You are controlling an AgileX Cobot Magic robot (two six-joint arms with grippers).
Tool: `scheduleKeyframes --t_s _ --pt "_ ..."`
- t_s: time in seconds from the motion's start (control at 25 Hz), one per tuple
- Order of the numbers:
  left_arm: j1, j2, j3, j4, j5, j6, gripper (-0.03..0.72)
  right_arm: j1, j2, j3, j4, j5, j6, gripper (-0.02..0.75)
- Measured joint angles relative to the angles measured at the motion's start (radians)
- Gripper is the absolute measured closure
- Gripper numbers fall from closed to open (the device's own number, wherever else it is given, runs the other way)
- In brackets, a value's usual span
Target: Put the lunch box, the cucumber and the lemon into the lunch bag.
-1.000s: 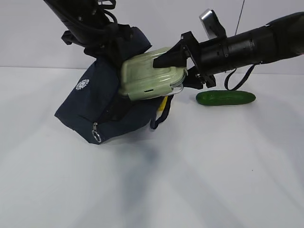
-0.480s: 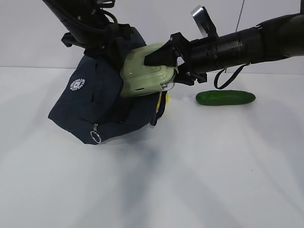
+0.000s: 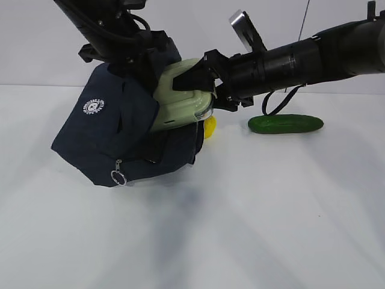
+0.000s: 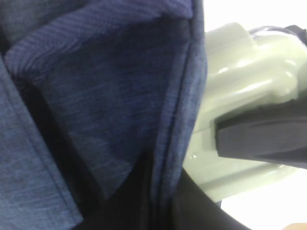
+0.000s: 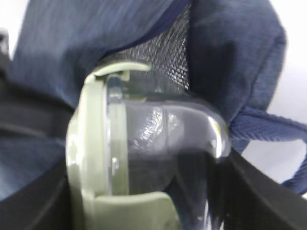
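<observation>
Navy bag (image 3: 108,138): on table (image 3: 271,211), mouth pinched up by clenched left gripper (image 3: 135,51).
Box (image 3: 180,99): grasped by right gripper (image 3: 204,84), partly inside bag mouth.
Lemon (image 3: 209,127): beside bag.
Cucumber (image 3: 286,123): farther right, apart.

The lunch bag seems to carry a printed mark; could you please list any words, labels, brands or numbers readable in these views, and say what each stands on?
Lunch bag: a round white emblem is printed on its side in the exterior view; any lettering in it is too small to read.
Lunch box: no text visible.
Cucumber and lemon: no label or sticker visible.
Wrist views: only fabric and the box, no text.
</observation>
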Motion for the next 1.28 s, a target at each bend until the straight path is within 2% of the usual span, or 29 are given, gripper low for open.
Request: scheduleKeyframes --t_s 0.28,0.44,0.64,0.92,1.28 --pt "0.007 -0.005 0.000 -0.025 0.030 0.000 0.679 0.000 0.002 0.000 -0.087 0.081 -0.081 0.214" --pt "0.053 -0.005 0.000 -0.072 0.050 0.000 0.679 0.000 0.004 -0.003 -0.120 0.159 -0.133 0.214" --pt "0.129 -0.006 0.000 -0.212 0.059 0.037 0.679 0.006 0.004 -0.096 -0.166 0.222 -0.162 0.214" --pt "0.139 -0.009 -0.002 -0.321 0.072 0.087 0.679 0.006 0.006 -0.238 -0.322 0.281 -0.176 0.214" --pt "0.141 -0.009 -0.002 -0.378 0.101 0.100 0.680 0.011 0.006 -0.270 -0.396 0.310 -0.178 0.214"
